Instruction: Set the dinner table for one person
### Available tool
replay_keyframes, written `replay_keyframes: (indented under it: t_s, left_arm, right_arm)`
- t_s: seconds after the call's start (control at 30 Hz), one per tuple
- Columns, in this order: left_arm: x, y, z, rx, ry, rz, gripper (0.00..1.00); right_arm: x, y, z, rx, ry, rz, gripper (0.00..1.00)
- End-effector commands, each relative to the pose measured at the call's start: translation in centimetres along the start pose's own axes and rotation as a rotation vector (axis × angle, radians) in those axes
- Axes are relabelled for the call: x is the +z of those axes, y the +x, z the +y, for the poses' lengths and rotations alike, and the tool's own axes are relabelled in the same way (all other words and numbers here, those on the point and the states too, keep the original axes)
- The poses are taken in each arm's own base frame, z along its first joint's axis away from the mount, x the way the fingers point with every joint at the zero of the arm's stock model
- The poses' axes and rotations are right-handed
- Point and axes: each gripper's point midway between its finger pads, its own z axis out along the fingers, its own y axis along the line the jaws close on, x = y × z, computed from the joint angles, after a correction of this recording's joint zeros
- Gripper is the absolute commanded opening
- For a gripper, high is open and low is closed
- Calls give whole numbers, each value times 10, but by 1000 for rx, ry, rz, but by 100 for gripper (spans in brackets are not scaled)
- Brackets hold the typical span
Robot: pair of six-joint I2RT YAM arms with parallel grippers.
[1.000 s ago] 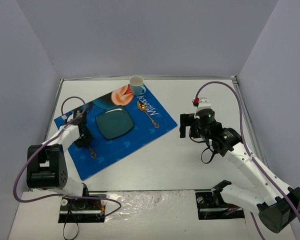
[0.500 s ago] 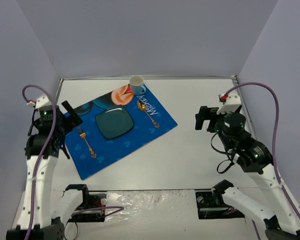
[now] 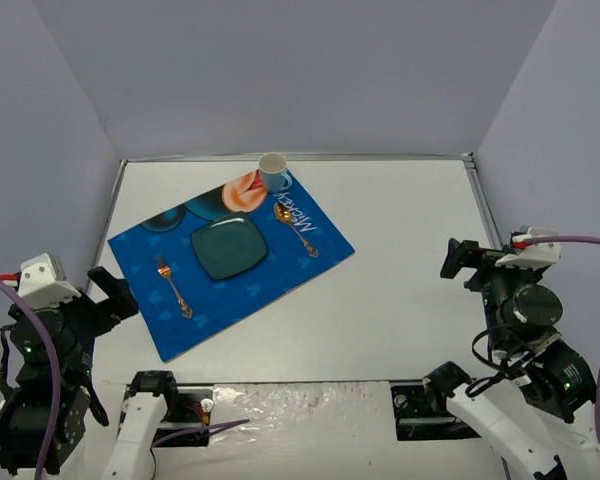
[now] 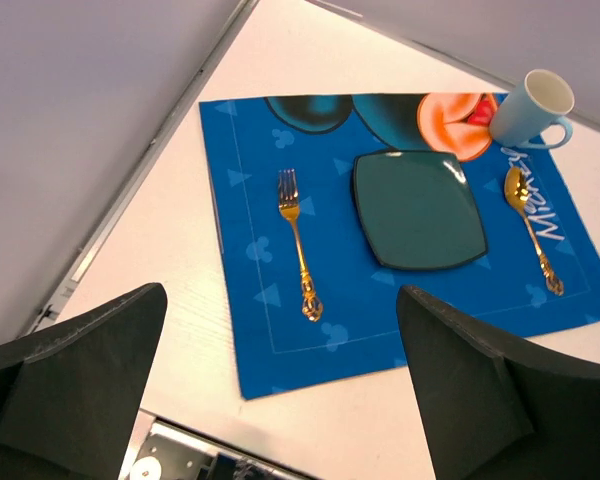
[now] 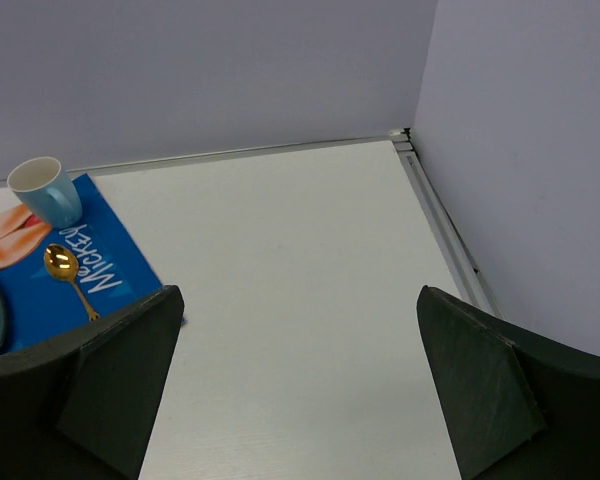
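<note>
from above, your dinner table (image 3: 410,220) is a big flat white rectangle with a metal strip along its edge, filling the floor between the grey walls, and the blue placemat (image 3: 280,275) lies angled on its left half. on the placemat you've got the dark square plate (image 3: 228,249) in the middle, the gold fork (image 3: 174,286) left of it, the gold spoon (image 3: 296,227) right of it, and the pale blue cup (image 3: 273,170) at the far corner. the left gripper (image 3: 110,295) hangs off the placemat's near-left corner, the right gripper (image 3: 462,262) well to the placemat's right, neither touching anything. left wrist view: its fingers (image 4: 90,360) spread wide with nothing between them, the whole placemat framed in the gap. right wrist view: jaws just as wide and empty, only the placemat's far-right corner showing, the rest bare white tabletop. to me the setting reads as finished, so you're at the closing step; the next move asks only that you keep both arms clear of the placemat and bump nothing.
</note>
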Motion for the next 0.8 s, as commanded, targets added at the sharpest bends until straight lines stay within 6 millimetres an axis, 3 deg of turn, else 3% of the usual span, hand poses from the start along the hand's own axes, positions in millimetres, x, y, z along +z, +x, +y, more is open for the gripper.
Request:
replay_keyframes:
  t_s: [0.0, 0.27, 0.77]
  left_arm:
    - [-11, 8, 10, 92, -20, 49, 97]
    - [-29, 25, 25, 114, -48, 62, 97]
    - [-28, 37, 31, 87, -76, 79, 97]
  right_arm:
    - [-4, -9, -14, 3, 54, -61, 100]
    - [-14, -14, -25, 32, 74, -99, 100]
    - [-12, -15, -16, 58, 33, -107, 100]
